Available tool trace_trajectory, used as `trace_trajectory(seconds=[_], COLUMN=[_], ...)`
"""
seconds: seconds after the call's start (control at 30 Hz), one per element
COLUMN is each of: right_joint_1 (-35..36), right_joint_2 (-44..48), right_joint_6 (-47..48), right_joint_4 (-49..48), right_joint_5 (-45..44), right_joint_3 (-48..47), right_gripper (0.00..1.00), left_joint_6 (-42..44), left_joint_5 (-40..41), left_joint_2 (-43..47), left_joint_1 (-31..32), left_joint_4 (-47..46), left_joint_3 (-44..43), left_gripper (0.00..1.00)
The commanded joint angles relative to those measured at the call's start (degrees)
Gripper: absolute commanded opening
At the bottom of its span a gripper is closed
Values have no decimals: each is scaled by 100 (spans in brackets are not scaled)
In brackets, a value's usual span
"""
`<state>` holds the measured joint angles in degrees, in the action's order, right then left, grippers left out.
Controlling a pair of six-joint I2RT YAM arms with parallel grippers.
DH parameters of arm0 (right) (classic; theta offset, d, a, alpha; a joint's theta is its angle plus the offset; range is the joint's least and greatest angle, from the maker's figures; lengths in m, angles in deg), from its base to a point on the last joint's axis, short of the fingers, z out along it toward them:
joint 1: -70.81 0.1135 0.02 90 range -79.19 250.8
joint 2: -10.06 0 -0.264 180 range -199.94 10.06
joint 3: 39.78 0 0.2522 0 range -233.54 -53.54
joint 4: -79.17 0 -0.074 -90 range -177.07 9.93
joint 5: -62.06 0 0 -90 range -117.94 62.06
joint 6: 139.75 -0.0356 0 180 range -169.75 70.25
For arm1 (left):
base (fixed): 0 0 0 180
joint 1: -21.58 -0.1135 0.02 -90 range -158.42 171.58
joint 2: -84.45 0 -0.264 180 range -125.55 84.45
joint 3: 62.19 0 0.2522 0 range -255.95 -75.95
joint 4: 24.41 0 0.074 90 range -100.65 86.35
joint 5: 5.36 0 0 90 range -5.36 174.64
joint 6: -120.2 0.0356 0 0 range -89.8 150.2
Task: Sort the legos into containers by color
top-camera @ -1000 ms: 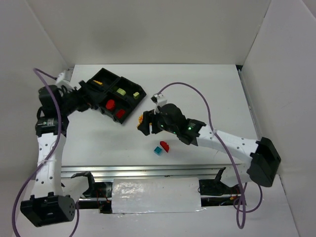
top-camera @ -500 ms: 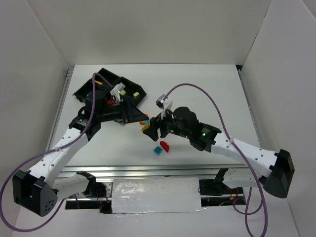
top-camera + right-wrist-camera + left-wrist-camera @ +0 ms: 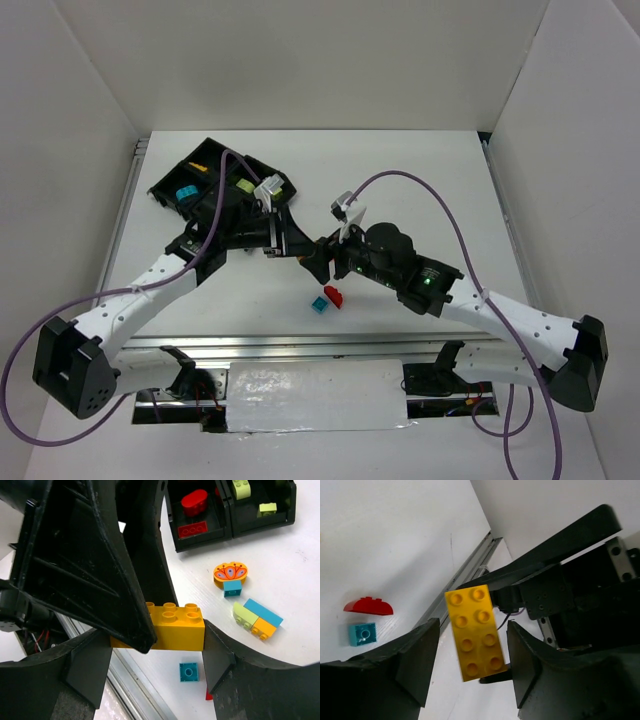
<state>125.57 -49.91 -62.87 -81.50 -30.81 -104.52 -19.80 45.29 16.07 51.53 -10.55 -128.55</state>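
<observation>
A yellow two-by-four lego (image 3: 180, 627) hangs above the table, held by its short ends in my right gripper (image 3: 157, 635), which is shut on it. My left gripper (image 3: 474, 625) straddles the same yellow lego (image 3: 475, 632) across its width, and a thin gap still shows beside the left finger (image 3: 420, 655). The two grippers meet at mid-table (image 3: 305, 250). A red arch lego (image 3: 334, 295) and a small teal lego (image 3: 319, 304) lie below them. The black tray (image 3: 205, 142) of containers holds teal, yellow and green legos. Red legos (image 3: 194, 502) show in one compartment.
An orange flower piece on a teal brick (image 3: 230, 575) and a green, teal and orange cluster (image 3: 257, 615) lie on the table near the tray's corner (image 3: 227, 517). The metal rail (image 3: 300, 345) runs along the near table edge. White walls enclose the table.
My left arm has swung from the tray over to the right gripper, and its jaws have narrowed around the yellow lego. The right arm drifted slightly right, still holding the lego.
</observation>
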Motion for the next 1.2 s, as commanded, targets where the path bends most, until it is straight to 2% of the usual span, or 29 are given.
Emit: trace_trajectory(seconds=[0.0, 0.1, 0.17, 0.23, 0.3, 0.4, 0.43, 0.5, 0.57, 0.63, 0.67, 0.77, 0.83, 0.87, 1.0, 1.1, 1.17], right_joint_1=[8, 17, 17, 17, 26, 17, 17, 17, 17, 17, 26, 17, 17, 0, -53, -62, -71], right_joint_2=[-182, -331, -428, -463, -464, -446, -446, -437, -402, -367, -367, -349, -323, -305, -323, -419, -472], right_joint_6=[64, 73, 82, 91, 82, 82, 73, 65, 56, 56, 56, 29, 12, 3, 29, 100, 3], right_joint_4=[-354, -363, -372, -389, -389, -416, -416, -416, -442, -451, -442, -468, -530, -539, -355, -74, 50], right_joint_5=[-407, -416, -442, -477, -521, -556, -556, -600, -644, -627, -566, -478, -337, -284, 66, 261, 218], right_joint_3=[-122, -219, -272, -289, -307, -316, -342, -369, -386, -386, -395, -299, -228, -158, -131, -140, -79], right_gripper=[0, 0, 0, 0, 0, 0, 0, 0, 0, 2, 15, 59, 75, 99, 100, 100, 100], left_joint_6=[-114, -247, -247, -204, -177, -125, -107, -54, -28, 7, 34, 192, 148, 148, 271, 359, 333], left_joint_5=[-476, -749, -758, -732, -714, -705, -714, -723, -758, -784, -767, -434, -275, -196, 524, 1322, 1570], left_joint_2=[-44, -149, -184, -167, -158, -167, -193, -263, -299, -360, -395, -431, -448, -448, -413, -439, -466], left_joint_1=[124, 142, 160, 169, 186, 186, 186, 195, 204, 204, 204, 204, 195, 186, 55, -269, -411], left_joint_4=[-659, -950, -977, -942, -924, -941, -924, -924, -976, -1064, -1056, -828, -853, -836, -398, 173, 385], left_joint_3=[39, 74, 74, 66, 66, 101, 83, 101, 136, 171, 154, 101, 83, 48, -241, -619, -848], left_gripper=[66, 66, 76, 82, 79, 68, 56, 39, 32, 16, 0, 0, 0, 0, 0, 0, 0])
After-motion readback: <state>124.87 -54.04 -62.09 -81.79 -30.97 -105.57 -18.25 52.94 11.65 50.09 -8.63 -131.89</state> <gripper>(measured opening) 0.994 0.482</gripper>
